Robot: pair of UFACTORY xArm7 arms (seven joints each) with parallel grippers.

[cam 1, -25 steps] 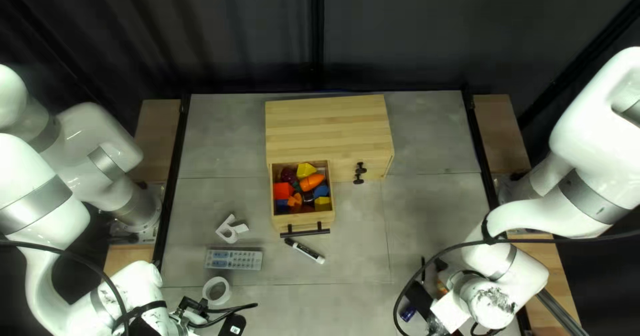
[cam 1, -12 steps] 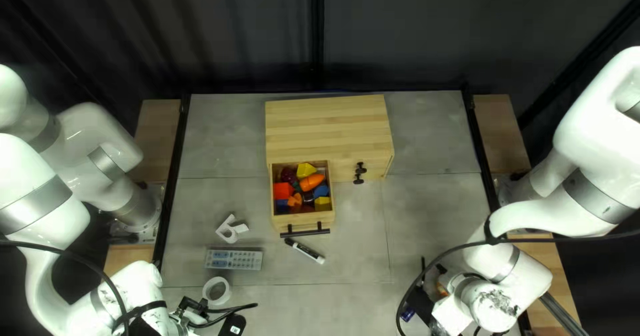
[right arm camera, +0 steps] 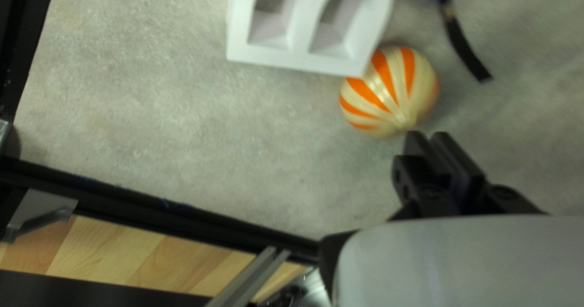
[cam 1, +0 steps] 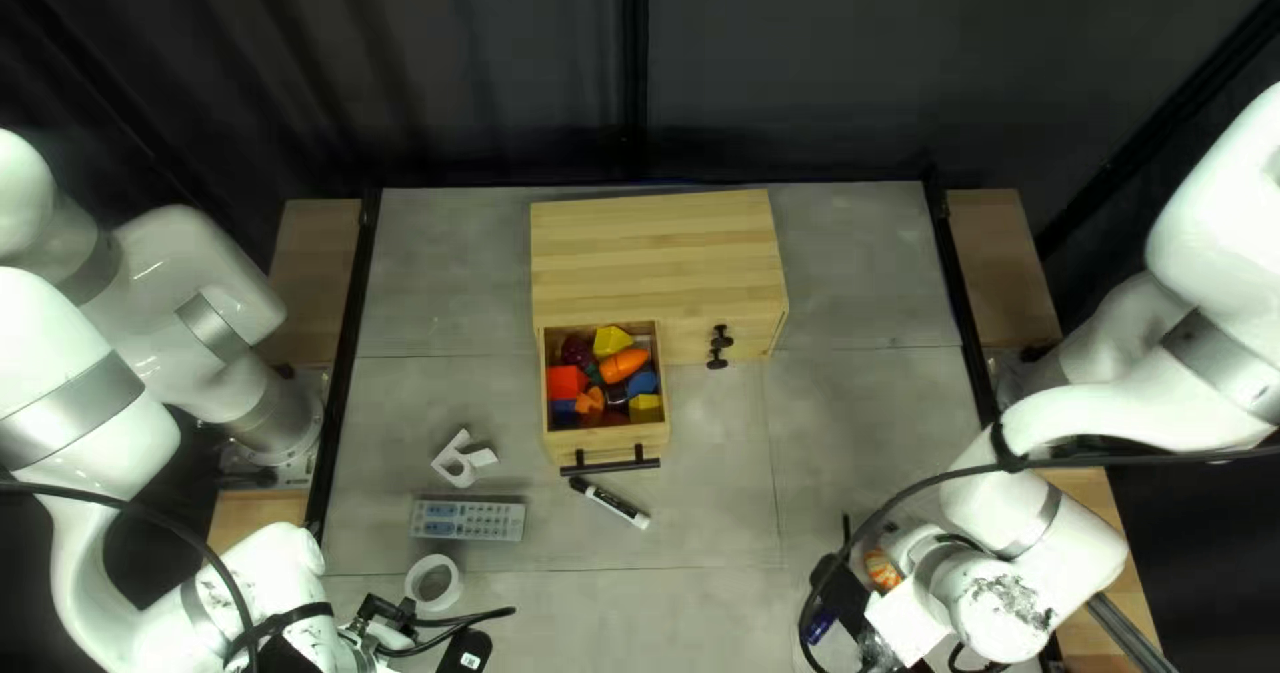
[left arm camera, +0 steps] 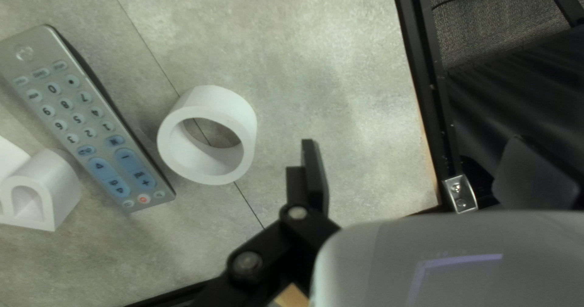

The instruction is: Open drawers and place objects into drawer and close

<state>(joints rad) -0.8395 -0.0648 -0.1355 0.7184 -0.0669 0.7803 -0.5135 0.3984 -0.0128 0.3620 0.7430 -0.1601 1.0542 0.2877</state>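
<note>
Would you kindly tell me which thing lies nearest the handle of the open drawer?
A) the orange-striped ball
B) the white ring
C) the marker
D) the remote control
C: in the top left view the marker lies on the table with its dark end right by the black handle of the open drawer.
</note>
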